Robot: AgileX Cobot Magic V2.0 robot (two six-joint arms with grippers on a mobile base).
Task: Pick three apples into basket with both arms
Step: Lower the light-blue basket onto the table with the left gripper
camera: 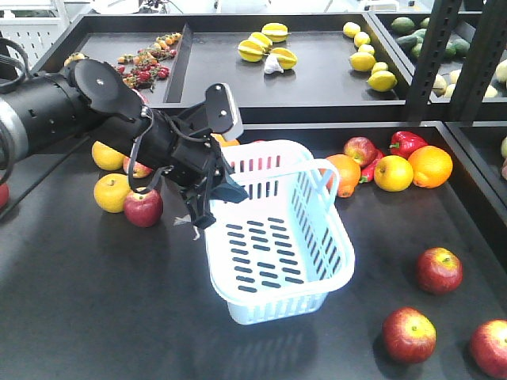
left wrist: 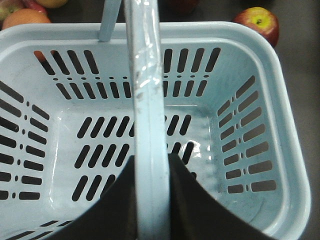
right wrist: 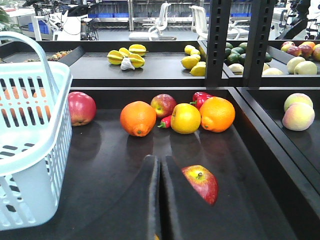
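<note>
Three apples (camera: pixel 409 334) lie loose on the dark surface (camera: pixel 95 317) toward its near right corner, apart from one another and outside the basket (camera: pixel 273 307). The light blue basket is mid-surface and looks tipped; whether its base rests flat I cannot tell. The left pincer (left wrist: pixel 151 167) is clenched on one hoop handle (left wrist: pixel 145 75), the bar running between its fingers. The right pincer (right wrist: pixel 160 162) is clenched with only a thin slit between its jaws, grasping nothing, low over the surface. One apple (right wrist: pixel 201 183) lies just beside its right finger.
</note>
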